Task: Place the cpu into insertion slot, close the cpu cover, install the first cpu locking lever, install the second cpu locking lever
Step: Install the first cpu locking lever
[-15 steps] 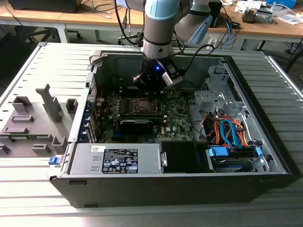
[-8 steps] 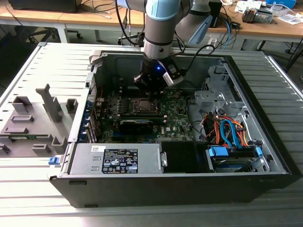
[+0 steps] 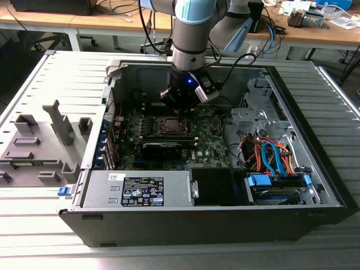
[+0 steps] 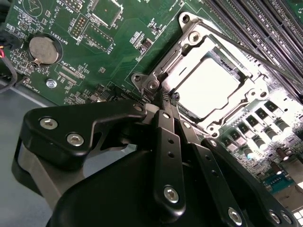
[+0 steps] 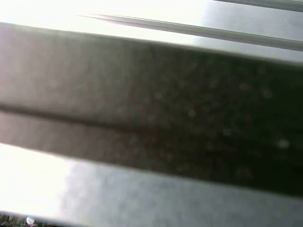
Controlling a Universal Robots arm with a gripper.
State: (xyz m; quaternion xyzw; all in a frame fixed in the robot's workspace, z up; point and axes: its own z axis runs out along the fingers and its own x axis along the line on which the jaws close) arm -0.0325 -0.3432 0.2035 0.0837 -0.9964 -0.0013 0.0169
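Tool [image 4: 171, 101] at cpu cover [image 4: 187, 61], cpu [image 4: 204, 89] in insertion slot [image 4: 239, 71]

We count one open computer case [image 3: 315, 169] on the slatted table [image 3: 45, 73], and one green motherboard [image 3: 211, 135] inside it. On the board we see one insertion slot [image 3: 170, 125], holding one cpu [image 4: 208, 85] beneath one cpu cover [image 4: 177, 64]. One coin cell battery [image 4: 41, 47] sits on the board in the second wrist view. There is one power supply [image 3: 138, 188], one black graphics card [image 3: 162, 148], and one robot arm [image 3: 191, 39] carrying one tool [image 4: 163, 106].
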